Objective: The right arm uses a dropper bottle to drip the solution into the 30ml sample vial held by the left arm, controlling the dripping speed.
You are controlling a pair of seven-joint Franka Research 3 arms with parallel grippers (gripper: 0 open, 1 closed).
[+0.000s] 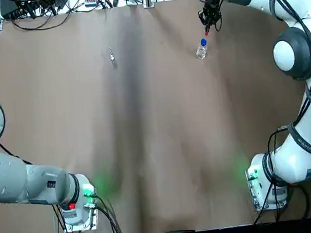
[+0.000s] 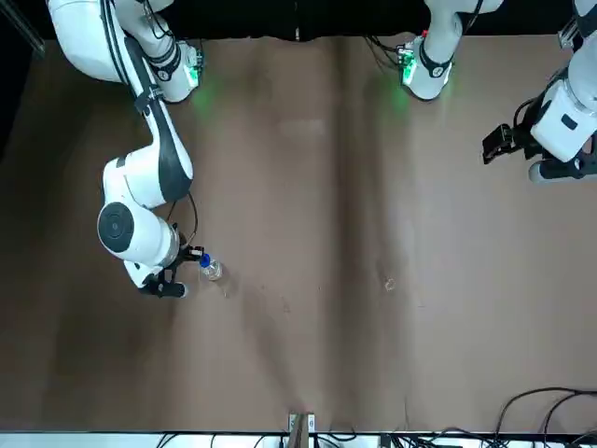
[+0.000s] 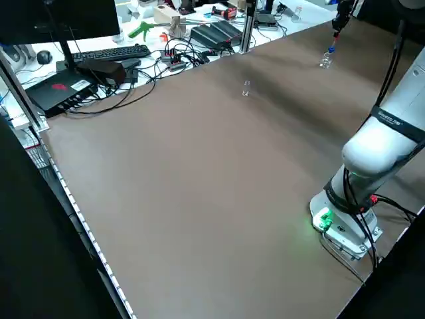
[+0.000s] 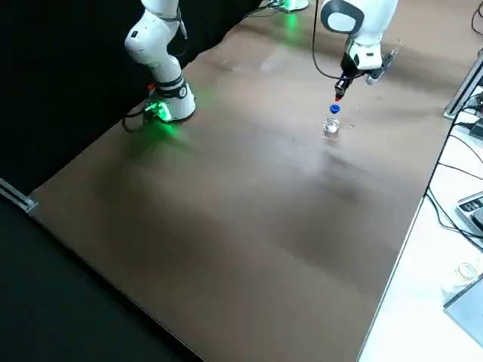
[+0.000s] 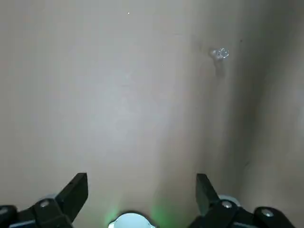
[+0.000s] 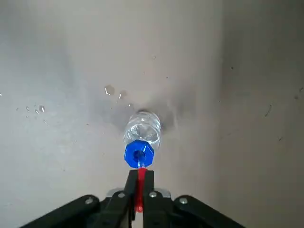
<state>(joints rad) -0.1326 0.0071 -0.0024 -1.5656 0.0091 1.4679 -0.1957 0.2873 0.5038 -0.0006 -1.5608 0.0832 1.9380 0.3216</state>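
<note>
Top view: at one o'clock from centre, the right gripper point(image 1: 207, 26) hangs just over the dropper bottle point(image 1: 202, 49), and the sample vial point(image 1: 112, 57) is on the table point(image 1: 164, 149) at eleven.

Front view: there's the right gripper down at eight o'clock, its blue-collared bottle beside it; the vial sits at four, and the left gripper point(image 2: 496, 147) is up at two, well apart from it.

Left side view: vial at one o'clock, bottle further round towards two, red tip above the blue collar.

Right side view: bottle upright on the table at two o'clock, black fingertips right above.

Left wrist view: fingers spread wide, nothing between them, vial out beyond.

Right wrist view: fingers clamped on the red dropper top point(image 6: 139, 187), right by the collar; whether its stem is inside the bottle, I can't tell.
</note>
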